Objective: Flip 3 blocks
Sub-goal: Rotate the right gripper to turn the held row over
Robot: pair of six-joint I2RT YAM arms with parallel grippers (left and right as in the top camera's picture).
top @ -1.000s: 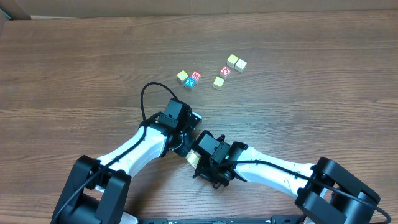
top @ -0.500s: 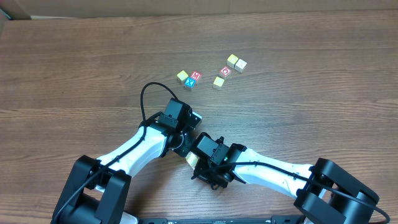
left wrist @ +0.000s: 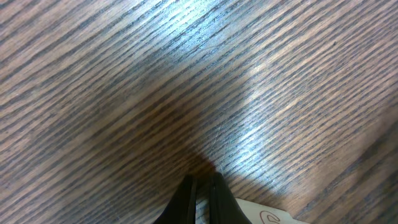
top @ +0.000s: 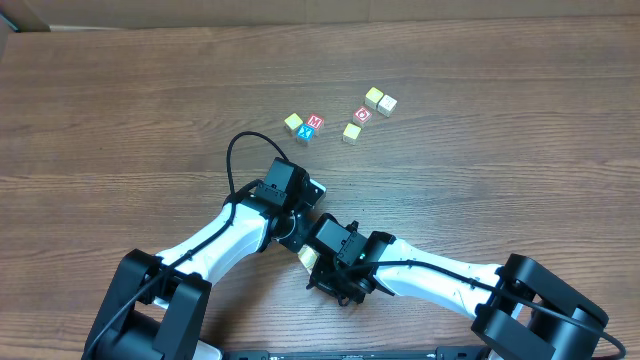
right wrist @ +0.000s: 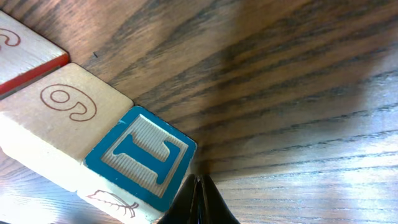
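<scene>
In the right wrist view, three wooden blocks lie touching in a row. One has a blue "I" face (right wrist: 142, 155), the middle one a cream face with a brown "9" (right wrist: 65, 102), and the far one a red side (right wrist: 22, 53). My right gripper (right wrist: 199, 182) is shut, its tips on the table at the corner of the blue "I" block. My left gripper (left wrist: 200, 182) is shut and empty, tips at the wood, with a cream block face (left wrist: 267, 215) just right of it. From overhead only a pale sliver of block (top: 308, 257) shows between the crossed arms.
Several loose cubes lie at the back of the wooden table (top: 120, 110): a red "M" (top: 314, 121), a blue "X" (top: 306, 132), a red "O" (top: 363, 114) and pale ones (top: 352, 132). A black cable (top: 232, 160) loops off the left arm.
The right wrist has edged slightly left and toward the front. Both grippers stay shut and the loose cubes have not moved.
</scene>
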